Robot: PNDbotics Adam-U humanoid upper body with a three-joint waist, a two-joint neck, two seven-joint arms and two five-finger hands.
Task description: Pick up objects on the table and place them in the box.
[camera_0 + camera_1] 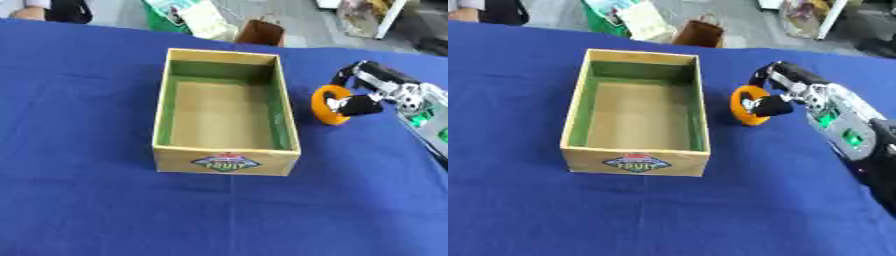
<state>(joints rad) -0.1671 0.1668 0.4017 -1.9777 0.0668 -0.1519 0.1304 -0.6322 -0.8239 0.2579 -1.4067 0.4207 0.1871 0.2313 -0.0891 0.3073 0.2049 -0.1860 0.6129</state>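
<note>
left eye view: the open yellow cardboard box with green lining is empty on the blue-clothed table — nothing placed yet.

right eye view: at the box's three o'clock, the right hand pinches an orange — lift and drop remain.

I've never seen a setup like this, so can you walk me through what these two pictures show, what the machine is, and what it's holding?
Both pictures come from the two eyes of a camera in a humanoid robot's head, looking down at the same moment. A table with a blue cloth carries an open cardboard box, green inside and holding nothing visible. Beside the box, the robot's right hand, black and silver, reaches in from the right with its fingers curled around an orange. The left hand is out of sight. The orange is presumably meant for the box.
</note>
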